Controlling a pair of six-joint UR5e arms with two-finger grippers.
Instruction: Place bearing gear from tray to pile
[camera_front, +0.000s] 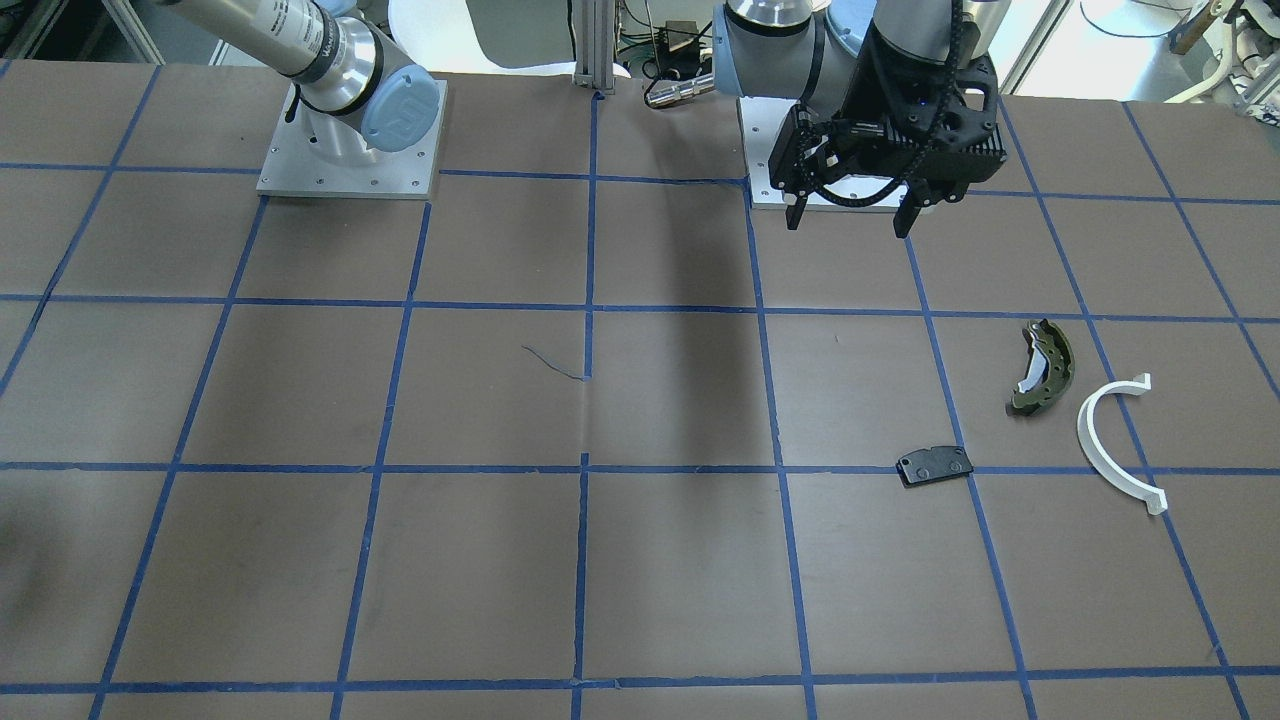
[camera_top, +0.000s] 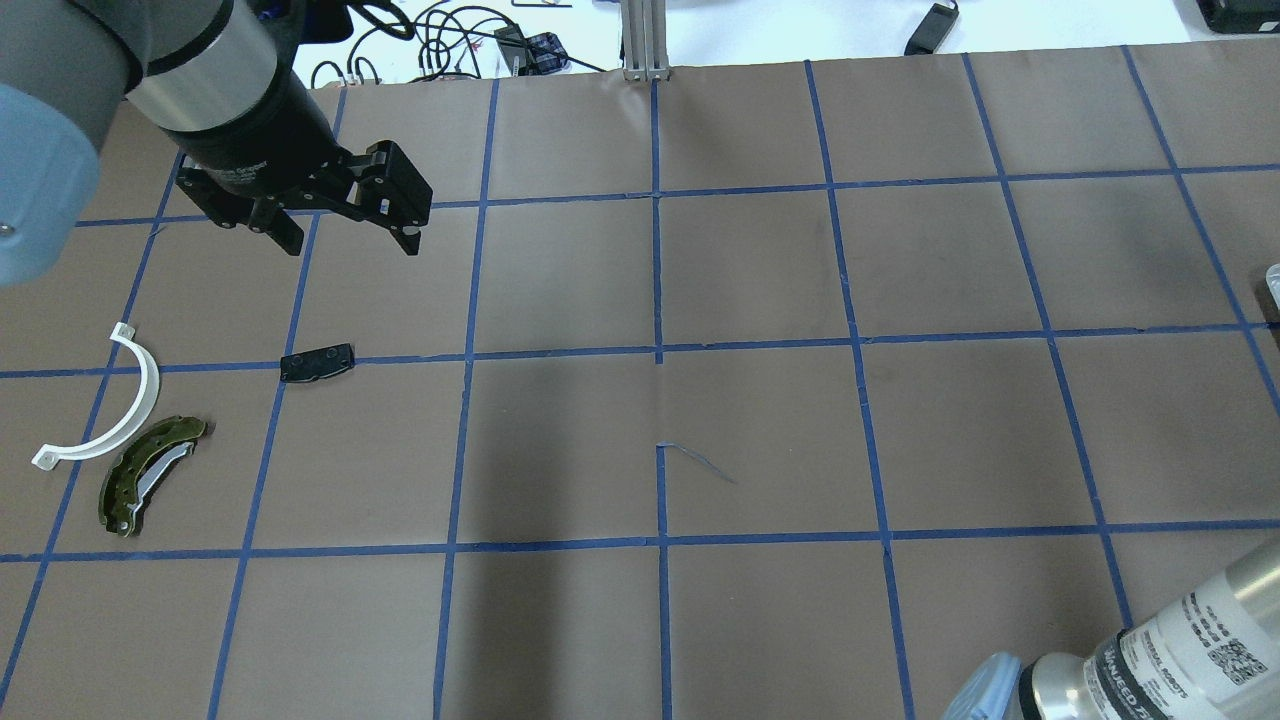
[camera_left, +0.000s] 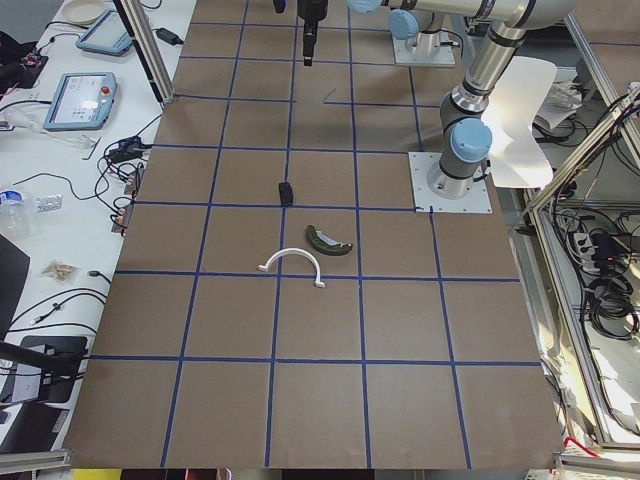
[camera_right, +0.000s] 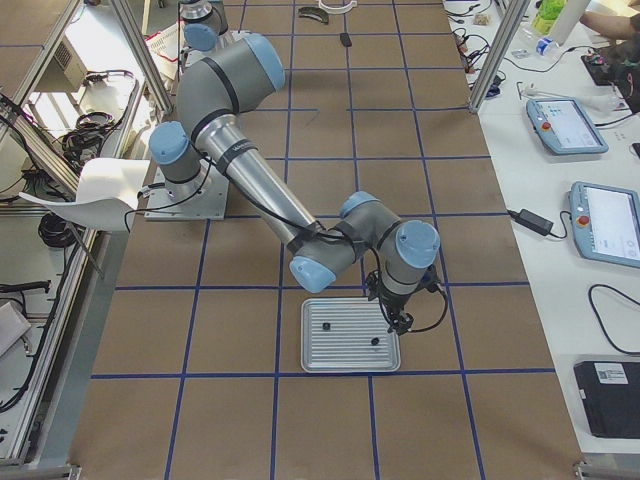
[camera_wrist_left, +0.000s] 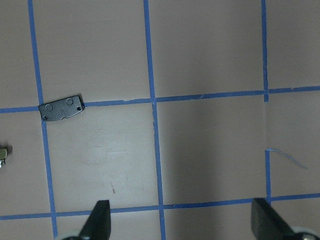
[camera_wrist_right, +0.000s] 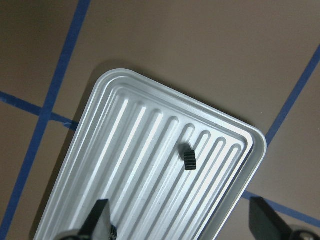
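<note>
A small black toothed gear (camera_wrist_right: 189, 160) lies on the ribbed silver tray (camera_wrist_right: 250, 132), which the exterior right view (camera_right: 350, 365) shows near the table's end. My right gripper (camera_wrist_right: 182, 227) is open and empty, just above the tray and short of the gear. The pile lies far off on the left side: a flat black pad (camera_top: 317, 362), an olive-green curved shoe (camera_top: 150, 473) and a white half-ring (camera_top: 120, 410). My left gripper (camera_top: 350, 245) is open and empty, raised above the table beyond the pad (camera_wrist_left: 61, 108).
A second small dark part (camera_right: 327, 327) lies on the tray's other side. The brown table has a blue tape grid (camera_top: 658, 350). The arm base plates (camera_front: 350, 150) stand at the robot's edge. Cables and pendants lie along the table's side (camera_right: 600, 220).
</note>
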